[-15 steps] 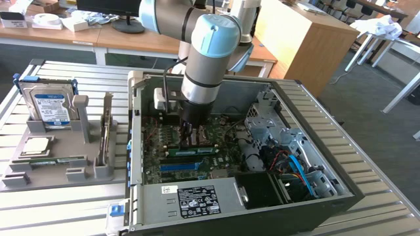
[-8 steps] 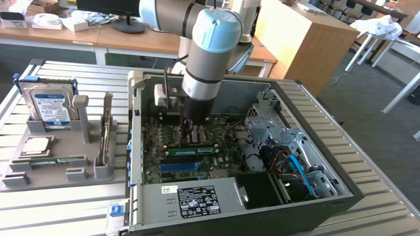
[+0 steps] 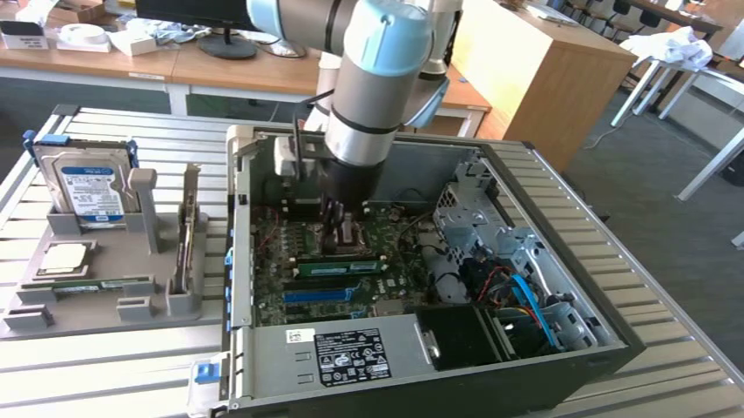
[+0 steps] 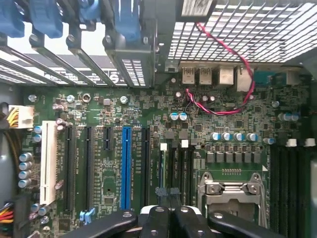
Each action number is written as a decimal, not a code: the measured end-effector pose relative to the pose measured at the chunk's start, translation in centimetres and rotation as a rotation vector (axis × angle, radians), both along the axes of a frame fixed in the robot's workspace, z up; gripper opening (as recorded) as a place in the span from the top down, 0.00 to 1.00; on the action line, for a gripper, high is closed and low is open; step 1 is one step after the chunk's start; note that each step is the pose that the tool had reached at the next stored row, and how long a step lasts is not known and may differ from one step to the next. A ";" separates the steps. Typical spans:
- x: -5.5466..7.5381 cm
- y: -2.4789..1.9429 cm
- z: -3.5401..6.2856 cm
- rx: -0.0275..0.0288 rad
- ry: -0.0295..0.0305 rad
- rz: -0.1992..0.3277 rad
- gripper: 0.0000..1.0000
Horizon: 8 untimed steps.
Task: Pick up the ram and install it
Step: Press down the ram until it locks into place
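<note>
Hanging inside the open computer case [image 3: 546, 348], I held my gripper [image 3: 347, 239] low over the motherboard [image 3: 279, 292], with my jaws drawn shut, pad against pad. In the wrist view my gripper [image 4: 167, 198] sat above the narrow black memory slots [image 4: 181, 168], with the processor socket [image 4: 233, 191] just beside them and the long blue expansion slot [image 4: 126, 166] a little farther off. A red cable [image 4: 233, 106] looped across the board near the rear ports [image 4: 205, 75]. In the exterior view the ram [image 3: 337, 264] lay along the motherboard just beside my fingertips, a green strip with a pale label, between the socket and a blue slot [image 3: 320, 295]; I could not tell whether it was pressed fully home, nor whether my fingers touched it. Toward the exterior view's left, outside the case, stood a grey parts holder [image 3: 117, 248] on the slatted metal table [image 3: 104, 374]. It carried a hard drive [image 3: 84, 187] standing upright, a square processor chip [image 3: 64, 255] lying flat, and another green stick [image 3: 87, 283] resting in its front groove, well apart from me.
</note>
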<state>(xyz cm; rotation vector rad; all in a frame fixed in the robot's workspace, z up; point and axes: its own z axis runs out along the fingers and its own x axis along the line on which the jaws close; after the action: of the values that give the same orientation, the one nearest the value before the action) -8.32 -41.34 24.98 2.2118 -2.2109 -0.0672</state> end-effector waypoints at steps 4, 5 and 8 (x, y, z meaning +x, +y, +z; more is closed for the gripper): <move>0.0 0.00 0.86 -0.0001 0.0000 0.000 0.90; 0.0 0.00 1.08 -0.0001 0.0000 0.000 0.90; 0.0 0.00 1.64 -0.0001 0.0001 0.000 0.90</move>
<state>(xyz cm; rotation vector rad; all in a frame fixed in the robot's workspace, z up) -8.30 -41.34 26.62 2.2118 -2.2108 -0.0672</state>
